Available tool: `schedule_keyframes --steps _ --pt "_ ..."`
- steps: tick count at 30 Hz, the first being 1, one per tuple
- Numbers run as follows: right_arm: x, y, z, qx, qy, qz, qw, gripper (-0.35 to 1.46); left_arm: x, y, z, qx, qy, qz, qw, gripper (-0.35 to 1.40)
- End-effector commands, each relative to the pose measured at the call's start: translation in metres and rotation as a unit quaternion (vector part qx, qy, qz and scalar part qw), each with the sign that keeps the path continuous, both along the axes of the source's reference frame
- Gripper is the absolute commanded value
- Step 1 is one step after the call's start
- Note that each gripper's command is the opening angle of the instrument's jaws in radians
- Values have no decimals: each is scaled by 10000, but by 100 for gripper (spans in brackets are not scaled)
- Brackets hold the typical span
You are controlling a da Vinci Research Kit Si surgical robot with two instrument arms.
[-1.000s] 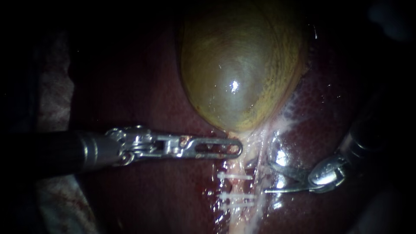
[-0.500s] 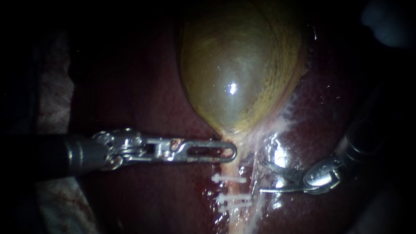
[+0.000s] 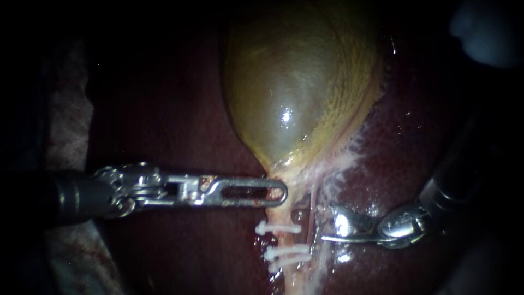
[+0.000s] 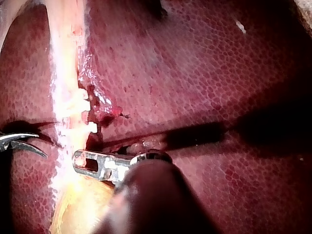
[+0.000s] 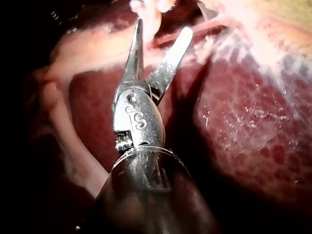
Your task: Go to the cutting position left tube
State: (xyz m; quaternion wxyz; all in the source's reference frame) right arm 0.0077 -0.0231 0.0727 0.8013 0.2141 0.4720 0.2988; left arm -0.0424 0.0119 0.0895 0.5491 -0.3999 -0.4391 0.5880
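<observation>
While your left instrument [image 3: 280, 192] pinched the soft, slick pale tube [image 3: 287, 240], your right instrument's [image 3: 327, 224] jaws stood spread; the bite looked best between its white clips [image 3: 278, 228].

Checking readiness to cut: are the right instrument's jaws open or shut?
Open: the right instrument shows a gap between its blades, gripping nothing.

Gallbladder [image 3: 295, 98] smooth, wet-glossy; liver [image 4: 204, 73] glistening, finely pebbled. Left instrument [image 3: 283, 192] and right instrument [image 3: 326, 223]: polished bright metal tips, shafts duller. Clips [image 3: 278, 228] matt white plastic; rough cloth [image 3: 68, 125] at 9 o'clock.
</observation>
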Motion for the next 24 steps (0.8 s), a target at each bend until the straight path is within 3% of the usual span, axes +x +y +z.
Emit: schedule_keyframes --steps 1,5,11,24 --pt "2 0 0 97 -25 34 9999 143 0 0 0 -6 5 5 10000 -35" --pt "11 -2 -3 528 -153 148 9984 143 0 0 -1 -5 3 7 10000 -35" --pt "21 -1 -6 910 -297 114 9953 143 -1 1 -1 -4 -9 -3 10000 -35" --pt "38 4 -13 1386 -753 -216 9872 143 -1 2 -1 -3 -8 -4 10000 -35"
